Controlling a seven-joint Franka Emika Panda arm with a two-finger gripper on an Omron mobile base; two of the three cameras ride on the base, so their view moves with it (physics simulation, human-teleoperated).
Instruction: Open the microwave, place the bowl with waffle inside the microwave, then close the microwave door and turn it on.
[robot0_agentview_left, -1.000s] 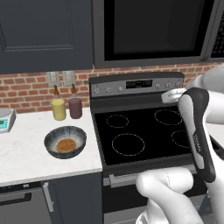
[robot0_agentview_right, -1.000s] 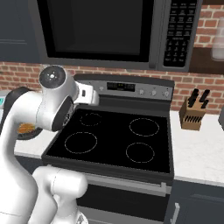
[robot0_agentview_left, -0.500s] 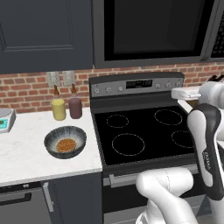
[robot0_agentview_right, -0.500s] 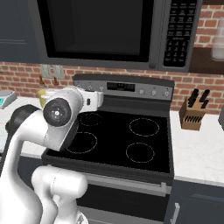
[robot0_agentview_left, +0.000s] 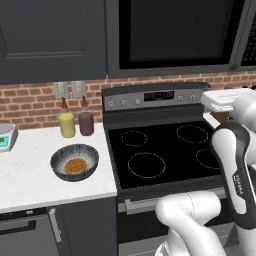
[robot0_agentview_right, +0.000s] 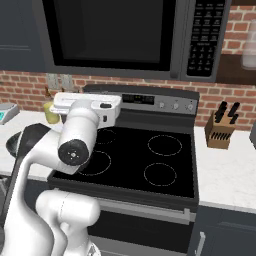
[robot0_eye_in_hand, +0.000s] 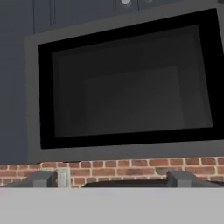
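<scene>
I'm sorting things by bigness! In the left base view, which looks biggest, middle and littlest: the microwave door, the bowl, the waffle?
Largest to smallest, as they look in that view:
1. the microwave door, though its top is cut off by the picture's edge
2. the bowl
3. the waffle, sitting inside the bowl

arm: white jointed robot arm with dark joints (robot0_agentview_left: 235, 170), rising from the lower right of the left base view and bending at a dark-capped elbow (robot0_agentview_right: 73, 150) in the right base view
wrist: level, the white hand reaching out sideways above the elbow
gripper: two-finger gripper with small dark tips (robot0_eye_in_hand: 111, 179), held upright and facing straight ahead
fingertips: two grey tips (robot0_eye_in_hand: 40, 179), set far apart at the bottom of the hand view
jaws: spread wide, nothing between them
contact: touching nothing
</scene>
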